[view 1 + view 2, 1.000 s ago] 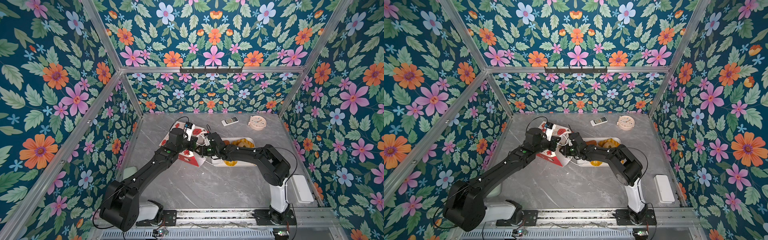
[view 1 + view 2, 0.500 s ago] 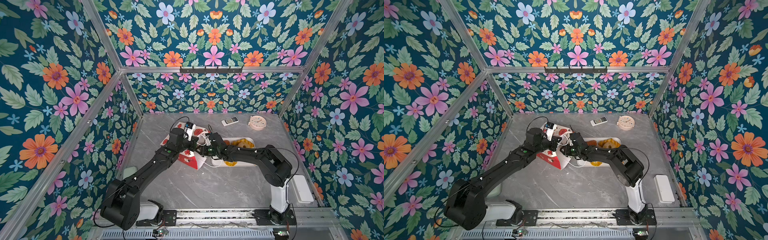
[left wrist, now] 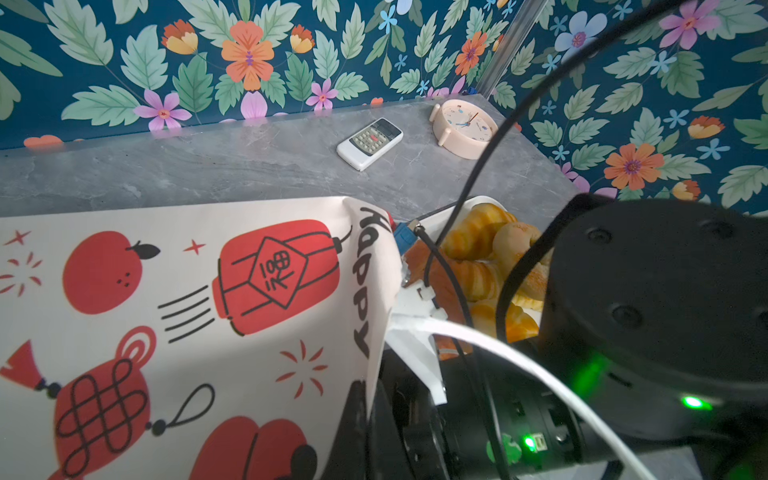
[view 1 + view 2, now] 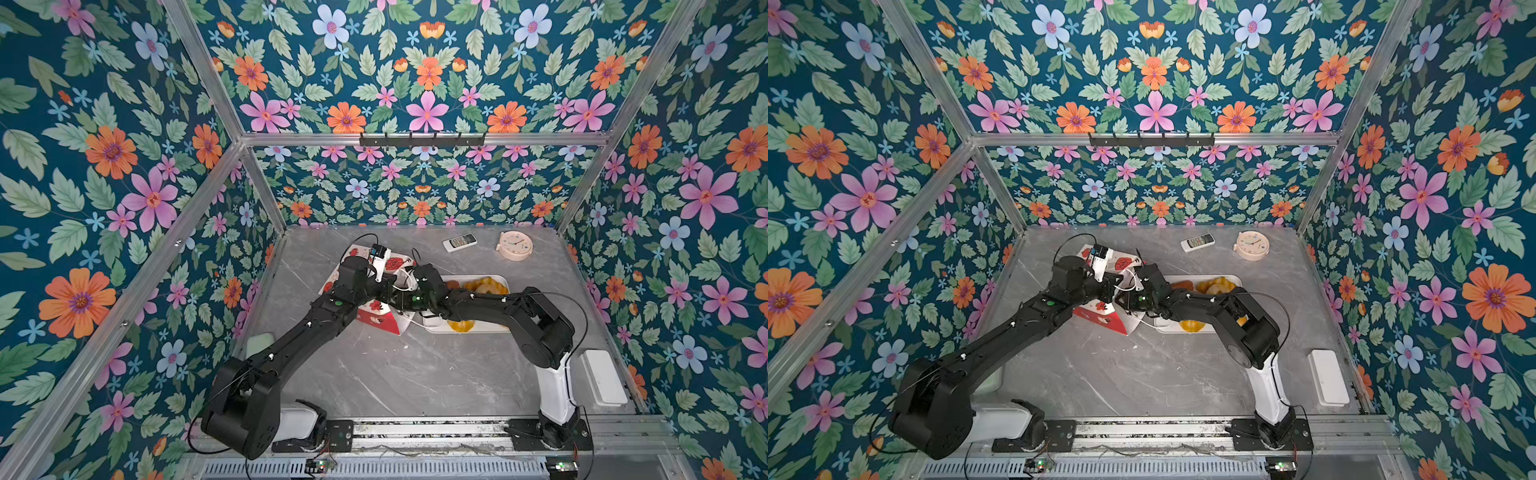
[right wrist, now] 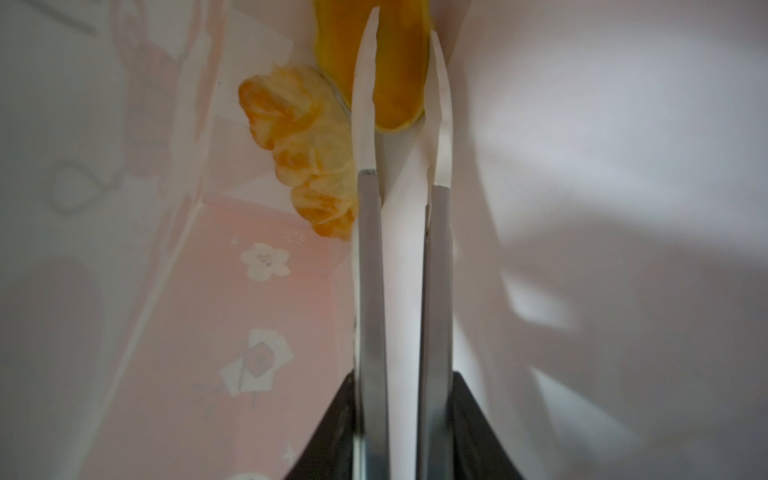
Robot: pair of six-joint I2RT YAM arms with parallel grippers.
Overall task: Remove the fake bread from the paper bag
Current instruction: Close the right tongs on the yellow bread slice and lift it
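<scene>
though my left gripper [image 3: 359,411] is clamped on the rim of the paper bag [image 3: 187,332], i can't tell if my right gripper [image 5: 403,25], barely parted around the fake bread [image 5: 395,91] deep inside, grips; glossy, it could slip.

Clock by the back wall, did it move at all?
No. The clock sits just where it was, right beside the remote, in both top views.

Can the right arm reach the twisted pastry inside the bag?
Probably yes: the right gripper is inside the paper bag, tips at a smooth yellow pastry; the twisted pastry lies right beside them, nothing between.
</scene>
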